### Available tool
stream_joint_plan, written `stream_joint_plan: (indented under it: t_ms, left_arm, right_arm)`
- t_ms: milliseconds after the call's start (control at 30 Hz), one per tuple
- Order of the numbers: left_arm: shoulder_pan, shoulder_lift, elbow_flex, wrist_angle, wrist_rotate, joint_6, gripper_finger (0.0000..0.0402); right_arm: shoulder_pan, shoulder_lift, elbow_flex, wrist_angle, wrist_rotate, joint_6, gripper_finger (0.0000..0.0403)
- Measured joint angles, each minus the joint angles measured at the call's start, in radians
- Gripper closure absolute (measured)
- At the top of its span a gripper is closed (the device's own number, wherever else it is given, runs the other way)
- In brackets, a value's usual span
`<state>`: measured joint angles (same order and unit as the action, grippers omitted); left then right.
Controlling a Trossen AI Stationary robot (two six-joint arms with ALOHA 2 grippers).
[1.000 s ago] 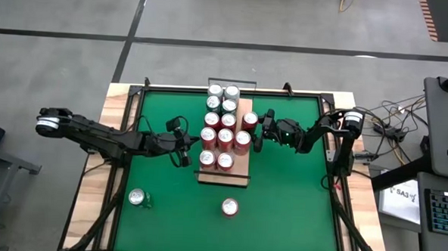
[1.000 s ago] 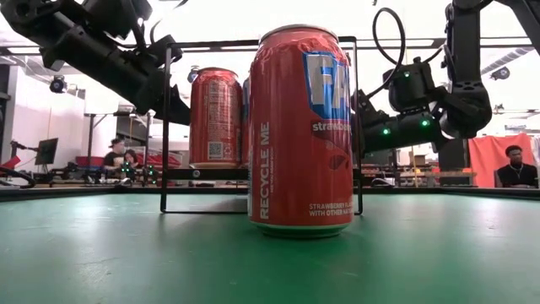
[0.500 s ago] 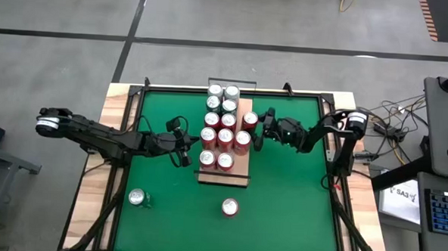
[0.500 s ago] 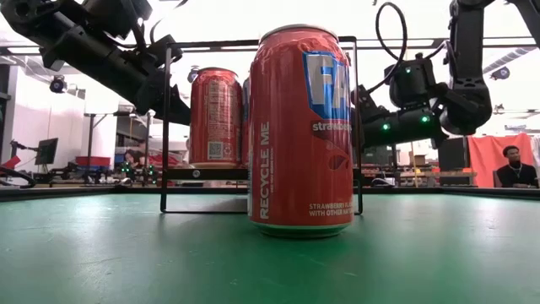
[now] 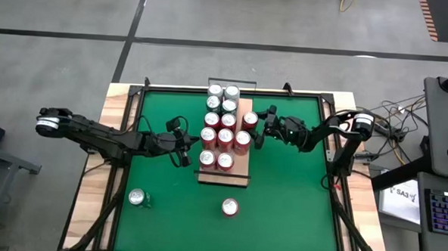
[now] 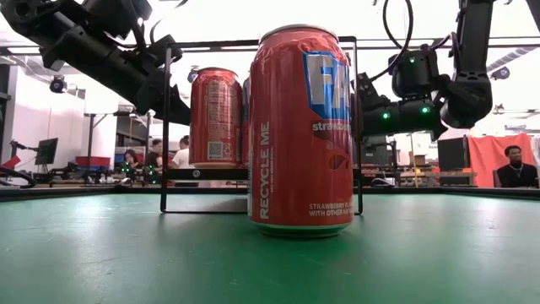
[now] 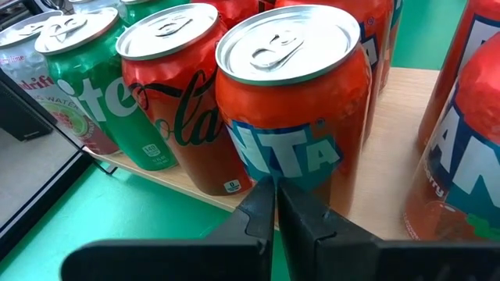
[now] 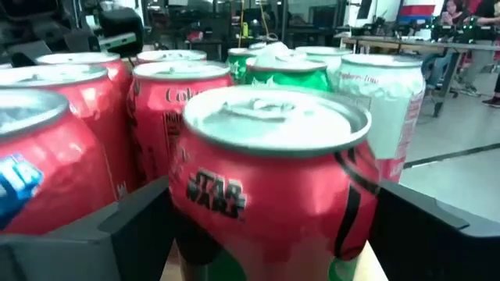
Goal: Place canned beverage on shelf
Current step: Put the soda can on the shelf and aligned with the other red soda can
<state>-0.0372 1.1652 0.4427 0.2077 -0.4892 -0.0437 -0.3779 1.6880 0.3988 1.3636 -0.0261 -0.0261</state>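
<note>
Right hand (image 5: 259,129) is at the shelf's (image 5: 240,176) edge, fingers spread wide with a red Star Wars can (image 8: 277,183) standing upright between them. In the right wrist view a finger (image 8: 129,226) shows on each side of that can, set off from its wall, so the hand is open around it, not clamping. That can (image 5: 249,120) sits on the pale board with the rest of the pack just beyond it: red cans (image 5: 225,138) in rows, green ones (image 5: 228,106) farther along.

Across the board, the left hand (image 5: 185,155) is pressed shut, fingertips together, holding nothing. Straight ahead of it stands a red Fanta can (image 7: 293,101) at the shelf's left edge, one row in from the near corner, a Coca-Cola can (image 7: 183,94) beside that.

Well away from both hands on the green mat (image 5: 281,211), a red can (image 5: 229,207) stands alone, huge in the low view (image 6: 299,131), and a green can (image 5: 137,198) sits toward the desk's (image 5: 92,203) corner.
</note>
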Motion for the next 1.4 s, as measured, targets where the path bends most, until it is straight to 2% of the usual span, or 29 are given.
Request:
stream_joint_plan:
  t_ms: [600, 1167, 1300, 1400]
  left_arm:
    - [0.0, 0.0, 0.0, 0.0, 0.001, 0.0, 0.0402]
    - [0.0, 0.0, 0.0, 0.0, 0.002, -0.003, 0.0402]
    - [0.0, 0.0, 0.0, 0.001, 0.002, -0.005, 0.0402]
    - [0.0, 0.0, 0.0, 0.001, 0.002, -0.007, 0.0402]
  right_arm:
    - [0.0, -0.075, 0.0, -0.006, 0.0, -0.001, 0.0058]
    - [0.0, -0.233, 0.0, -0.044, 0.001, 0.025, 0.0059]
    - [-0.001, -0.345, 0.001, -0.201, 0.015, 0.098, 0.0073]
    - [0.0, -0.454, 0.035, -0.477, 0.066, 0.135, 0.0095]
